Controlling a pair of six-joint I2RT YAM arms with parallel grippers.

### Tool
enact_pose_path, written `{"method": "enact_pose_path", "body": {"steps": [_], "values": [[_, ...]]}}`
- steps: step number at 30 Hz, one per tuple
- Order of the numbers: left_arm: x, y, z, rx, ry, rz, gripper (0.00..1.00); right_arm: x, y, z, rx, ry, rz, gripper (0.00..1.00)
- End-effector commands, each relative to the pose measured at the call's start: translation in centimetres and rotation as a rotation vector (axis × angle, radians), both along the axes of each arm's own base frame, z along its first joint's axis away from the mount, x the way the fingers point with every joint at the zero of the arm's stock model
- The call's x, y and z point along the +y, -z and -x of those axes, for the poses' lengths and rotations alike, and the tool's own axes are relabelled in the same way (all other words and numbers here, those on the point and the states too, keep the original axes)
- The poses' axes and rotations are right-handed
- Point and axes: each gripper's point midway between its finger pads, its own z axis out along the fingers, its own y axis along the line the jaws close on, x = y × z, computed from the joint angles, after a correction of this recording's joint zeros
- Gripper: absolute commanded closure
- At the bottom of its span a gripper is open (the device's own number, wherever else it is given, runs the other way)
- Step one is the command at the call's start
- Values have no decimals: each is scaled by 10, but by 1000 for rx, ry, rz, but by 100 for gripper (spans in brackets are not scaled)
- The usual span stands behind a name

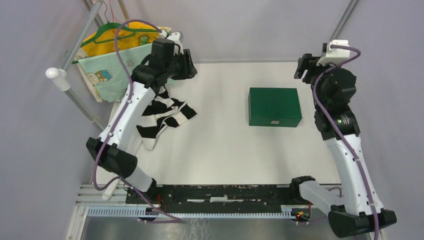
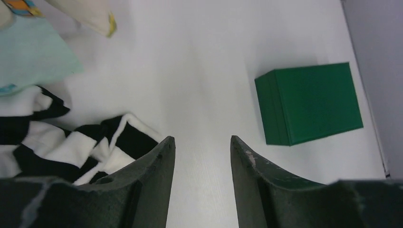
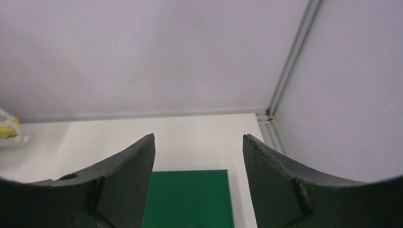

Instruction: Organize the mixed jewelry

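Note:
No jewelry shows in any view: the silvery hoop and the small gold-tan pieces are hidden or out of view. A closed green box [image 1: 274, 106] sits right of the table's middle; it also shows in the left wrist view [image 2: 311, 102] and the right wrist view [image 3: 187, 198]. My left gripper [image 1: 189, 65] is open and empty, held above the table at the back left, its fingertips [image 2: 164, 147] apart. My right gripper [image 1: 303, 67] is open and empty, raised at the back right, above and beyond the box.
A black-and-white striped cloth [image 1: 162, 117] lies at the left under my left arm, also in the left wrist view [image 2: 71, 142]. Children's clothes on a green hanger [image 1: 117, 55] hang on a rack at the back left. Walls close the back and the right side.

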Motion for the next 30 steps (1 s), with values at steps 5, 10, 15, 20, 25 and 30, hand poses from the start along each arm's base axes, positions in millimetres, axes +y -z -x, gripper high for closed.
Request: {"method": "enact_pose_path", "body": {"steps": [5, 10, 15, 20, 25, 30], "values": [[54, -132, 3, -352, -203, -55, 44, -82, -33, 66, -219, 429, 48, 14], [73, -158, 11, -421, -267, -83, 43, -95, -54, 87, -287, 496, 78, 10], [81, -188, 24, -510, -300, -22, 30, -96, -65, 90, -326, 507, 35, 10], [77, -221, 50, -638, -248, 85, 18, -94, -81, 95, -385, 491, -21, 9], [89, -245, 80, -794, -249, 147, 0, -93, -86, 95, -405, 480, -44, 9], [103, -255, 90, -840, -298, 135, 0, -91, -85, 94, -407, 473, -60, 9]]}}
